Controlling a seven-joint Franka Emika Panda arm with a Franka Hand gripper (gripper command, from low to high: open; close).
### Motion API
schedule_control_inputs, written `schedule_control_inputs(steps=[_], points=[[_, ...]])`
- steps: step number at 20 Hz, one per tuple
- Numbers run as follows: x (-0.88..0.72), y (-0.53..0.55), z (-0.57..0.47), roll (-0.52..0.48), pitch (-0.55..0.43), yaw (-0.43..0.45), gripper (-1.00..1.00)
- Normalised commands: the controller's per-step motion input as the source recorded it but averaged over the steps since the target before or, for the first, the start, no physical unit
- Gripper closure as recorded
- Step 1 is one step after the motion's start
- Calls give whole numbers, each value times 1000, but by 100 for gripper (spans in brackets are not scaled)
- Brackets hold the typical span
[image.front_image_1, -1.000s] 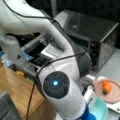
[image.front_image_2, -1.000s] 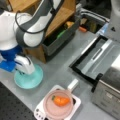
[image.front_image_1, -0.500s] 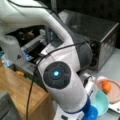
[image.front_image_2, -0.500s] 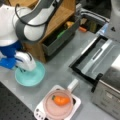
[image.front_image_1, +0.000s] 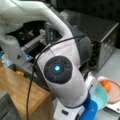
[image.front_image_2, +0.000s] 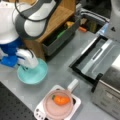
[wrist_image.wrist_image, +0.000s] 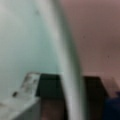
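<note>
Grey worktop (image.front_image_2: 62, 75) carries everything. Toaster oven (image.front_image_2: 110, 75) fills its right side in a front view, door dropped open toward the middle. Wooden shelf unit (image.front_image_2: 53, 18) with a dark tray sits along the top edge. The white arm (image.front_image_1: 60, 75) blocks most of a front view.

Step in hand, judged: lifting the teal bowl (image.front_image_2: 32, 73) by its rim. The bowl is held above the worktop's left edge in a front view, touching nothing else. The gripper (image.front_image_2: 28, 62) is closed on the bowl's upper-left rim and rising with it; the wrist view shows the rim (wrist_image.wrist_image: 67, 75) running between the two fingers (wrist_image.wrist_image: 30, 82), one inside, one outside.

Next move calls for a firm pinch on the thin rim and a level lift, as the bowl may tilt.

Around: pink plate (image.front_image_2: 58, 105) on a white scale at the bottom edge, orange carrot-like piece (image.front_image_2: 61, 100) on it, near the bowl, not touching. Shelf unit stands close behind the gripper.
</note>
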Motion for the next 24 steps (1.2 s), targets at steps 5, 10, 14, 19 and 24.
schedule_control_inputs(steps=[5,10,14,19,24], points=[[-371,440,62,101,2,-126,100],[-460,462,-5,51,-79,-129,100],[-504,433,-78,9,-138,-133,100],[-550,421,-72,-25,-175,-159,100],[-458,390,-33,-36,-224,-172,100]])
